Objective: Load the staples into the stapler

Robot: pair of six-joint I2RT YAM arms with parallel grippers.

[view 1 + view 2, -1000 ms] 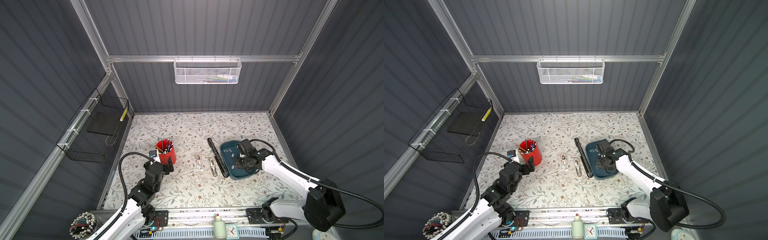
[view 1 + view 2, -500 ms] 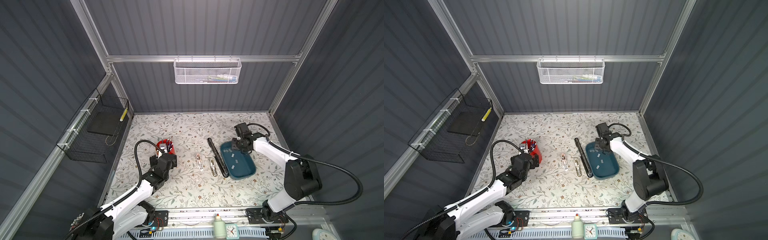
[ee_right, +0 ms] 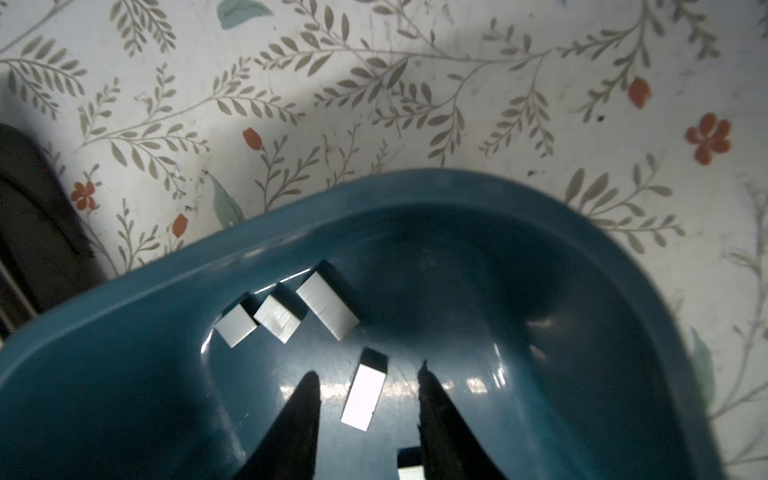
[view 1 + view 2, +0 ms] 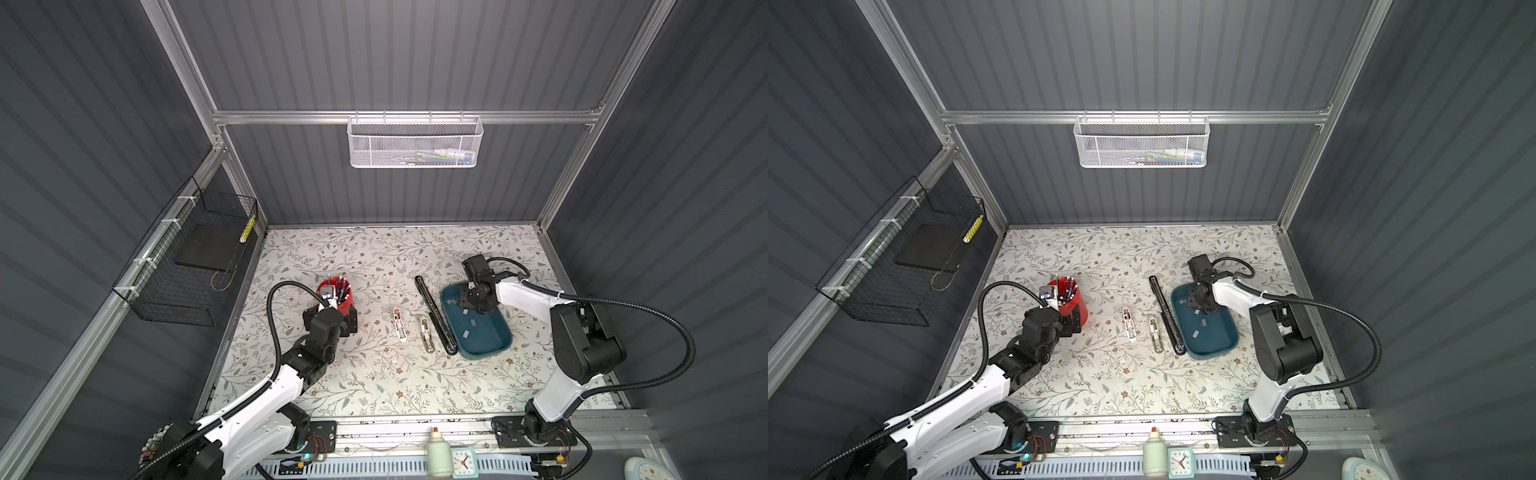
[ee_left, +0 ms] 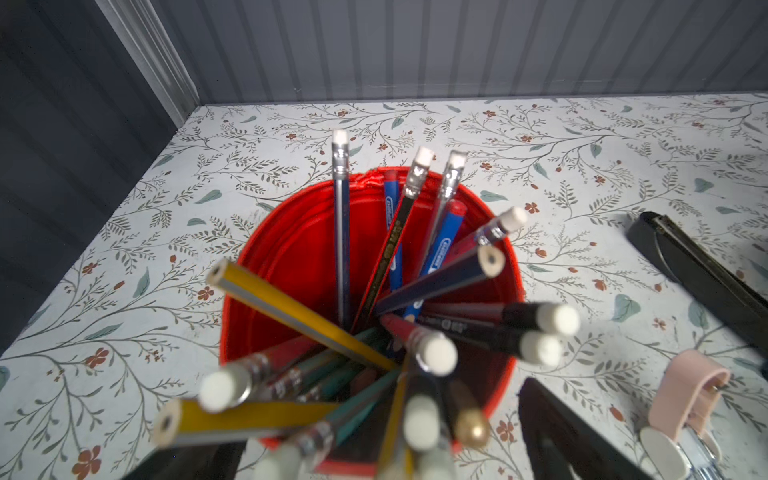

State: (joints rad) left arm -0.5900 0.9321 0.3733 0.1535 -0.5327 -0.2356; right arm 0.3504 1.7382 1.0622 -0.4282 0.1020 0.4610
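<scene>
Floral-papered counter (image 4: 374,386), grey slatted walls (image 4: 415,62). Teal tray (image 4: 494,352) sits right of centre, with the staples (image 3: 362,392) lying loose on its floor. Black stapler (image 4: 434,316) lies opened out flat on the counter, just beside the tray's left edge. My right gripper (image 3: 368,371) is down inside the tray, released, straddling one strip of staples with a gap on each side. My left gripper (image 4: 331,322) is spread wide at the red pencil cup (image 5: 291,249); whether it touches the cup I cannot tell.
</scene>
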